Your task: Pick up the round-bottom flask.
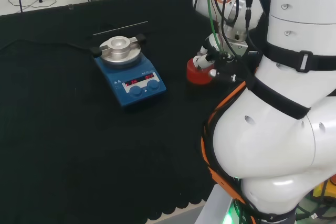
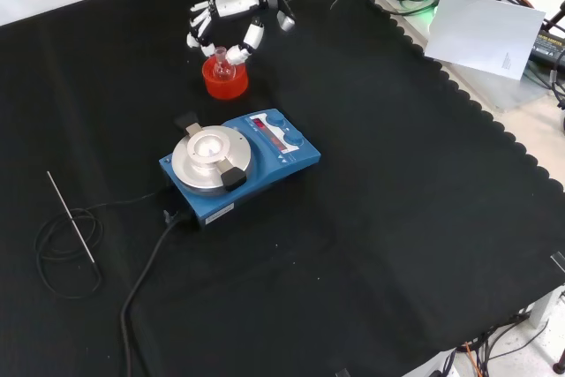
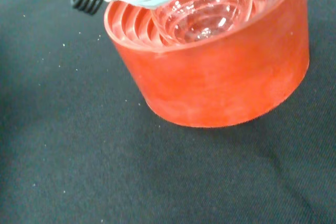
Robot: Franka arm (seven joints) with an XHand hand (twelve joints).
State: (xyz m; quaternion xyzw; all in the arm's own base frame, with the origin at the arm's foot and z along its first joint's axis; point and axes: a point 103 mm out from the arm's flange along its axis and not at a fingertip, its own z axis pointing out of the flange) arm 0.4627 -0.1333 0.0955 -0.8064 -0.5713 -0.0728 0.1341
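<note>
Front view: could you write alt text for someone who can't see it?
A robot hand reaches down around a clear round-bottom flask sitting in a red ribbed stand on black cloth. Nearer the camera sits a blue hotplate, its cable trailing off, with a thin metal rod to the left.

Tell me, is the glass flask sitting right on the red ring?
Touching. In the wrist view the round-bottom flask has its clear bulb nestled down in the ribbed hollow of the red stand, with no gap showing under it.
</note>
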